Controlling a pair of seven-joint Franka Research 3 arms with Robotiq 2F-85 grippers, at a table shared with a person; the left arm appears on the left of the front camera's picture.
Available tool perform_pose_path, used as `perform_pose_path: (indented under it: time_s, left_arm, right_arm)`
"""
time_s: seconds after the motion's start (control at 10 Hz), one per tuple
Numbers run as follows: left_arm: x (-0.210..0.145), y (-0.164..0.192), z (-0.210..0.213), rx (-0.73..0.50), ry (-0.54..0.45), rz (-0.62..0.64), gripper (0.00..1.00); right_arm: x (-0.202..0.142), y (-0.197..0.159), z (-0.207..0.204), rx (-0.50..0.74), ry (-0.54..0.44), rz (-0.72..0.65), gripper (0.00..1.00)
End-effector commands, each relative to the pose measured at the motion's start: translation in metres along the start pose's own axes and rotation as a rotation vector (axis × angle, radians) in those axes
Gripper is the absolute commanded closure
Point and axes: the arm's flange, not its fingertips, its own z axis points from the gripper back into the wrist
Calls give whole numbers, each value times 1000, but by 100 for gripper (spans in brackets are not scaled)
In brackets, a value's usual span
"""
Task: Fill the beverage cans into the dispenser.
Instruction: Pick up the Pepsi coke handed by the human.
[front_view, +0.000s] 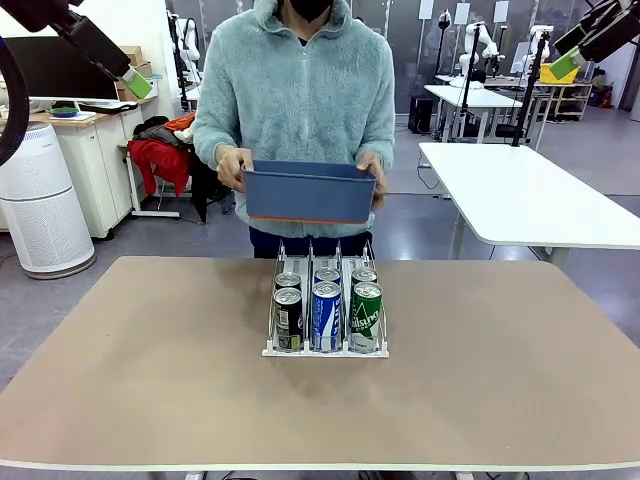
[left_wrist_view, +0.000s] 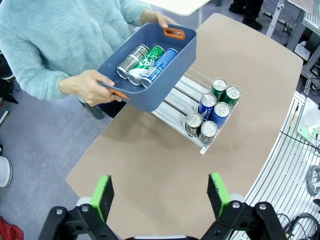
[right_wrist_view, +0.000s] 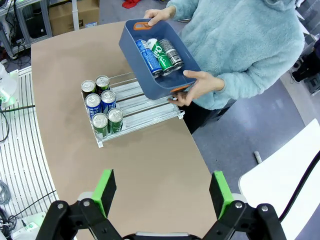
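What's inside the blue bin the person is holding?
Lying on their sides in the blue bin: a black can, a green can and a blue-and-white can. They hide the floor beneath them, so anything under them cannot be seen.

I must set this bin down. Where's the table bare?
Bare table left and right of the rack, and between its front lip and the near edge. Crowded: six cans at the rack's front, bin held near its rear.

Open-plan laboratory. Far right: white worktables (front_view: 530, 195) and black equipment stands (front_view: 466, 85) on a grey floor (front_view: 420, 225). Far left: monitor (front_view: 60, 75) on a white cabinet (front_view: 90, 170), cardboard boxes (front_view: 135, 55), white air purifier (front_view: 45, 200).
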Motion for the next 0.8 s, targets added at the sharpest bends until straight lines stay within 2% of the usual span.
perform_pose_path:
  time_s: [0.0,0.7]
  left_arm:
    - [-2,0,1,2,1,-6,0]
    - [-2,0,1,2,1,-6,0]
  right_arm:
    - [-1,1,-1,0,5,3,0]
    - [-1,1,-1,0,5,3,0]
